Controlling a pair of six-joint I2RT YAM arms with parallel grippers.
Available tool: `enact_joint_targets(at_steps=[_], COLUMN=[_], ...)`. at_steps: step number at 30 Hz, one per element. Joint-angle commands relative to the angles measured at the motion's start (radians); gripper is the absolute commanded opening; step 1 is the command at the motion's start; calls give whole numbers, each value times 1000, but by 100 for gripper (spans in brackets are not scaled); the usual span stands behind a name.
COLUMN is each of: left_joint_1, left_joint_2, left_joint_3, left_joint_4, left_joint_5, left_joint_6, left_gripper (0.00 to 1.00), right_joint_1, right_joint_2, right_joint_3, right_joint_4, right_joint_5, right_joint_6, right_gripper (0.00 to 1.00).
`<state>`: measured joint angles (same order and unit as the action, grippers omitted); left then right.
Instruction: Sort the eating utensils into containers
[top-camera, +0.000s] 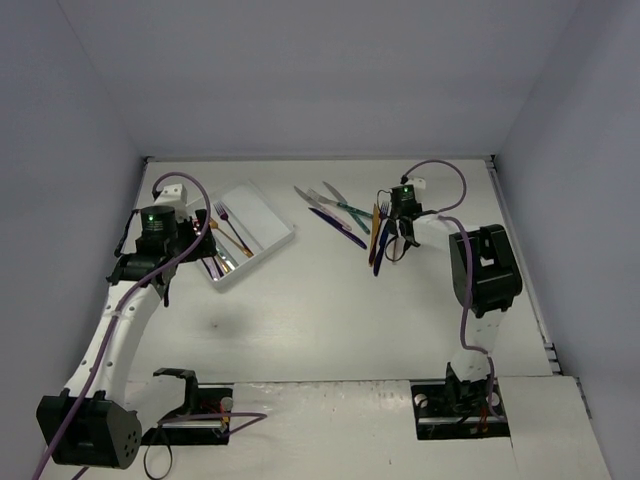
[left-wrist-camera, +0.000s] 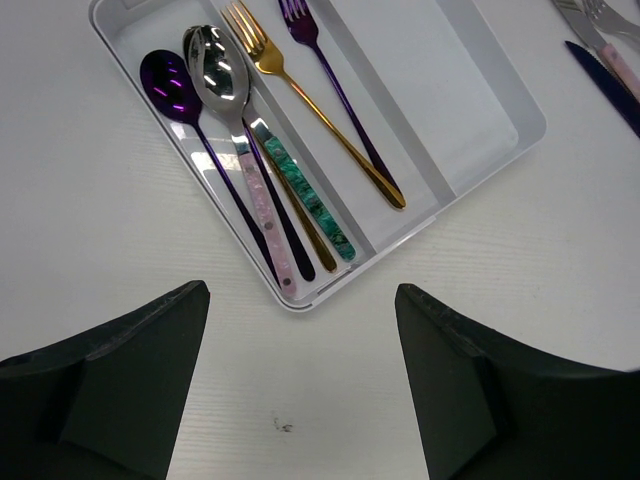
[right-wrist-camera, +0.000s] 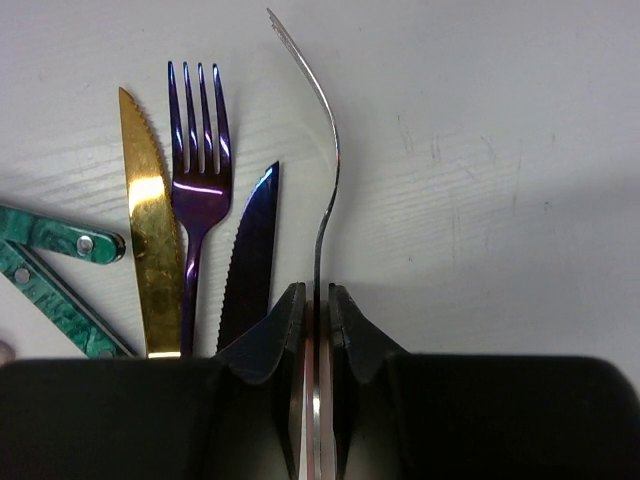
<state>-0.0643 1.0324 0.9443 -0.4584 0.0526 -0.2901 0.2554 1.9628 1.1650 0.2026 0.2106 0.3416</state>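
Observation:
My right gripper (right-wrist-camera: 316, 300) is shut on a thin silver utensil (right-wrist-camera: 325, 180) seen edge-on, its curved end pointing away from me. Beside it on the table lie a gold knife (right-wrist-camera: 150, 230), a purple fork (right-wrist-camera: 197, 160) and a dark blue knife (right-wrist-camera: 250, 250). The white tray (left-wrist-camera: 430, 90) holds a purple spoon (left-wrist-camera: 170, 85), a silver spoon with a pink handle (left-wrist-camera: 215, 75), a gold fork (left-wrist-camera: 300, 100), a purple fork (left-wrist-camera: 330, 80) and a teal-handled piece (left-wrist-camera: 310, 200). My left gripper (left-wrist-camera: 300, 370) hangs open over bare table just short of the tray's near end.
More loose utensils (top-camera: 340, 215) are fanned out between the tray (top-camera: 270, 215) and the right gripper (top-camera: 400, 235). Teal handles (right-wrist-camera: 50, 240) lie left of the gold knife. Walls close in the table on three sides.

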Motion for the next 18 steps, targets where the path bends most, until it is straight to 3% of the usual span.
enact_joint_targets(at_steps=[1, 7, 11, 18], left_joint_1=[-5, -107, -243, -521], left_joint_2=[-13, -8, -6, 61], left_joint_3=[9, 17, 11, 54], left_joint_4=[96, 139, 245, 393], left_joint_5=[97, 176, 240, 117], left_joint_6=[9, -32, -140, -245], left_gripper=[72, 72, 72, 72], right_joint_1=[-3, 13, 54, 189], right_joint_2=[-183, -368, -490, -625], right_joint_3=[-11, -64, -131, -246], right_joint_4=[26, 74, 172, 395], right_joint_5=[-42, -261, -422, -481], right_joint_6=[7, 36, 81, 197], right_gripper=[0, 0, 0, 0])
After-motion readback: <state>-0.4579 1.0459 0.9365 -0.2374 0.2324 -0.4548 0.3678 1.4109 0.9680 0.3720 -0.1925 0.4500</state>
